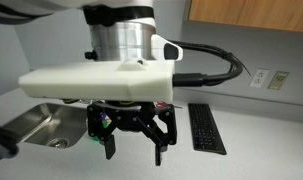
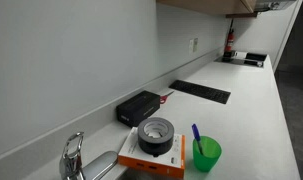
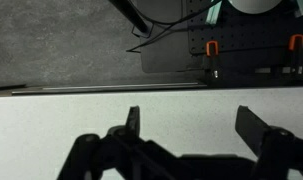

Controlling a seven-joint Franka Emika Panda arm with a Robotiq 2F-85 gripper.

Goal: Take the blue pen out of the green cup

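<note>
The green cup (image 2: 207,155) stands on the white counter in an exterior view, near the front. The blue pen (image 2: 196,135) stands tilted in it, its top sticking out above the rim. My gripper (image 1: 134,143) hangs close to the camera in an exterior view, open and empty, above the counter. In the wrist view the two fingers (image 3: 191,128) are spread wide over bare white counter with nothing between them. The cup and pen do not show in the wrist view. The gripper does not show in the exterior view that holds the cup.
A dark roll of tape (image 2: 156,133) sits on a flat box (image 2: 151,160) beside the cup. A black box (image 2: 138,107) and a black keyboard (image 2: 201,91) lie along the wall; the keyboard also shows in an exterior view (image 1: 206,128). A steel sink (image 1: 39,124) and a faucet (image 2: 74,158) are nearby.
</note>
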